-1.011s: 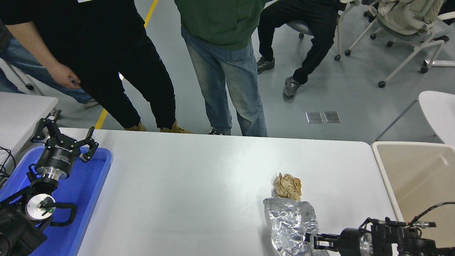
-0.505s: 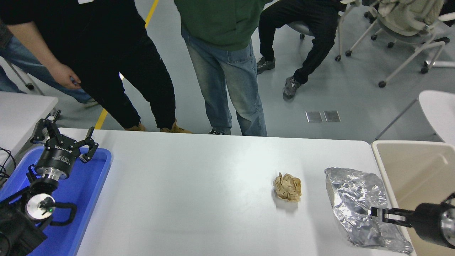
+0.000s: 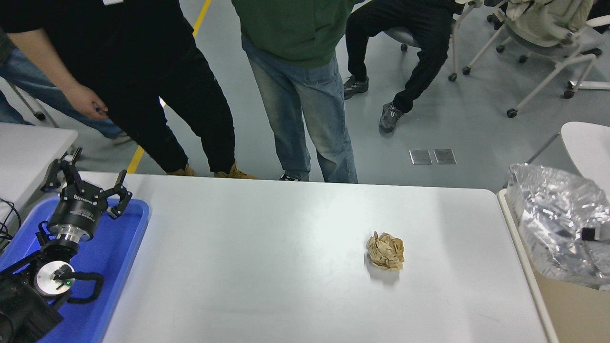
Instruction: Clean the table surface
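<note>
Across the middle of the head view lies the worktop (image 3: pixel 267 267), a plain white matte top with rounded far corners, filling the lower picture from the blue tray (image 3: pixel 114 252) at the left to the beige bin (image 3: pixel 567 309) at the right. One crumpled ball of brown paper (image 3: pixel 385 250) rests on it, right of centre, with bare white around it.

Half a second ago the crinkled silver foil bag (image 3: pixel 555 221) lay on the worktop's right end, pinched by the right pincer; now it hangs over the beige bin, clear of the white surface. Of the right pincer (image 3: pixel 590 234) only a small black tip shows against the foil, but it still grips the bag. The brown paper ball has not shifted.

Parked above the blue tray at the lower left, the left pincer (image 3: pixel 88 186) has its fingers spread wide and holds nothing. Four people stand or sit on the grey floor beyond the far edge, and wheeled chairs (image 3: pixel 543 43) stand at the top right.
</note>
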